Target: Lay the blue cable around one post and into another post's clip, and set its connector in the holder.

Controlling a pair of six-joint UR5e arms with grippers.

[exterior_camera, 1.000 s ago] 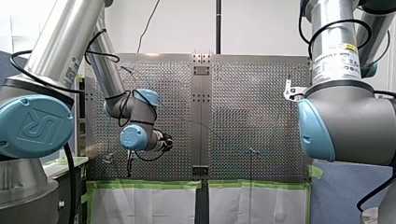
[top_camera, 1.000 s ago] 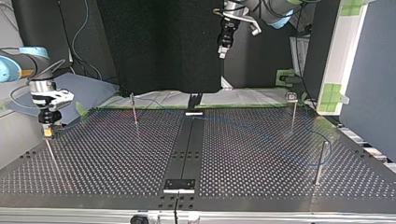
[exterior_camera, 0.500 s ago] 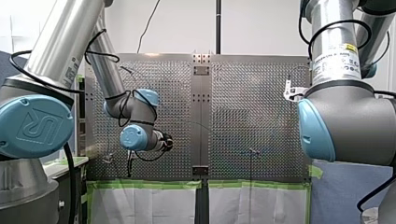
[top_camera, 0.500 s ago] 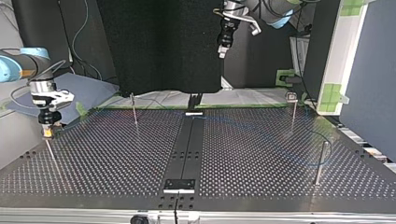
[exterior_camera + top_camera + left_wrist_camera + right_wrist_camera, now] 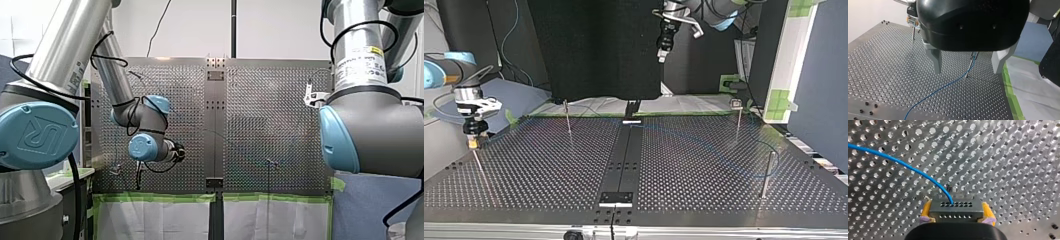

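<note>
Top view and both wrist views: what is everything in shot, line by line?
table: one, grey perforated metal, under everything.
centre strip: one, black, down the table's middle.
green tape: strips, green, along the table's edge.
posts: four, thin metal; two at the top view's left, two at its right, one topped by a clip.
blue cable: one, blue, running from the connector across the table.
connector: one, grey, between yellow pads.
my right gripper: one, shut on the connector, above a post.
my left gripper: one, black, open, raised.
</note>
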